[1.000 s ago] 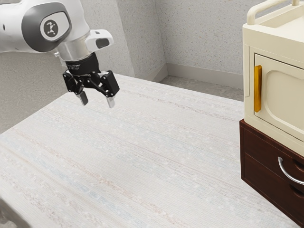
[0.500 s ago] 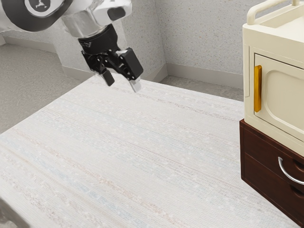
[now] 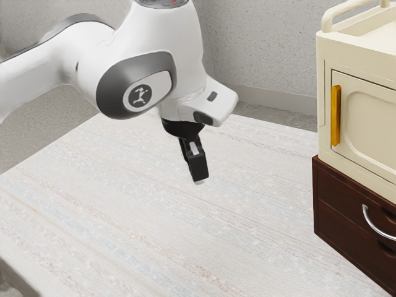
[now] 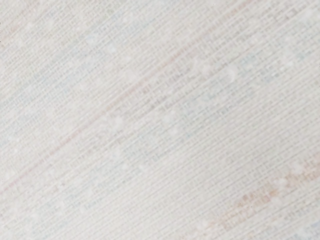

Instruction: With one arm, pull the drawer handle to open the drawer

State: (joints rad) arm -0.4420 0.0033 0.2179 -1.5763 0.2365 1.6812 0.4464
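We have the claw (image 3: 198, 180) pointing down over the table (image 3: 154, 229), well apart from the curved metal handle (image 3: 367, 219) on the dark brown drawer unit (image 3: 337, 201) at the exterior view's right. If we approach at this steep angle, the claw could glance off the bar instead of getting around it. Coming in too high could bump the cream cabinet (image 3: 356, 162) above; too low, we might scrape the table. The yellow handle (image 3: 336, 116) there is another trap — a poor aim could take us to the wrong pull. Once hooked, a tug out of line could slip off or jam the drawer.

The claw is seen edge-on, so we can't tell whether it is apart or together. Its height over the table is hard to judge too. The handle's far end is cut off at the exterior view's right edge — which drawer it serves is uncertain.
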